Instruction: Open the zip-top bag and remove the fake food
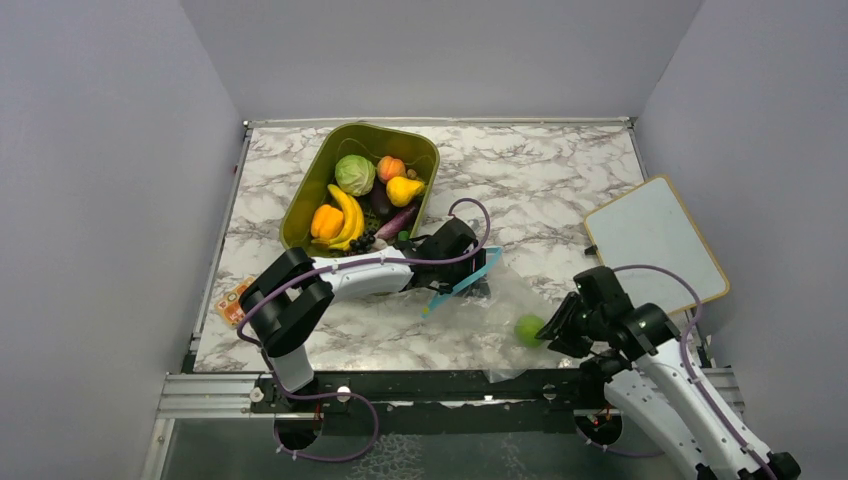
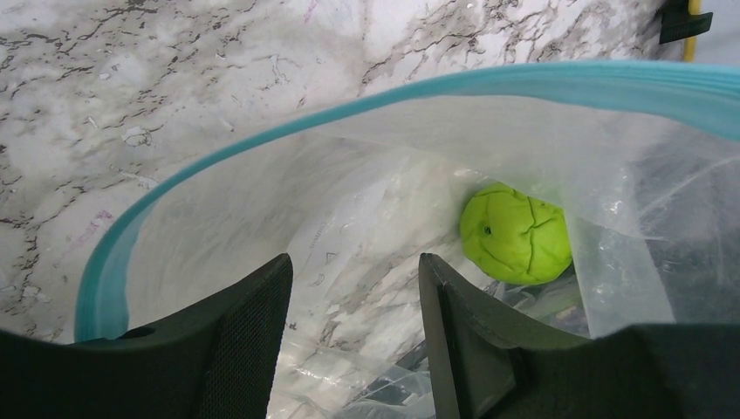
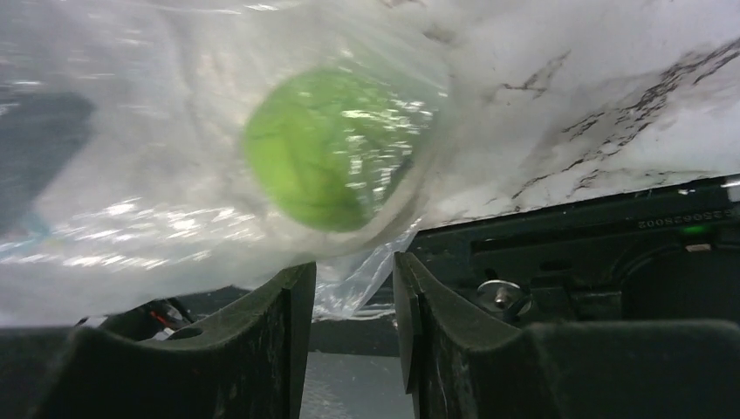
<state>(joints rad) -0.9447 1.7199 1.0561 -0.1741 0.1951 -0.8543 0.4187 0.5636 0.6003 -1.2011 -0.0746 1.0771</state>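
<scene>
Plainly the bag is already open. The clear, crinkly zip-top plastic bag (image 1: 495,310) lies on the marbled white desk (image 2: 174,78), near the front edge between the two arms. Its light teal zipper strip (image 2: 558,83) gapes in a wide loop. One piece of fake food, a bright green round plastic ball (image 2: 515,231), sits deep inside near the closed bottom.

The left fingers (image 2: 244,349) stand well apart just inside the mouth, with nothing between them but bare film below. The right fingers (image 3: 253,349) are at the bag's bottom corner, just beside the ball, with a crumpled tail of film hanging in their narrow gap. I cannot tell whether they pinch it.

The step in hand looks like reaching in for the ball. To do it well, the left fingers should go in low and straight along the desk. They should be wide enough to straddle the ball, and should close only once it sits between the pads, so that no loose film is caught with it. The bag bottom needs anchoring, or the bag will slide along with the reach. The ball is creased and round, so a centred grip matters.

The olive-green plastic bin (image 1: 300,205) of toy produce is a likely drop spot.
</scene>
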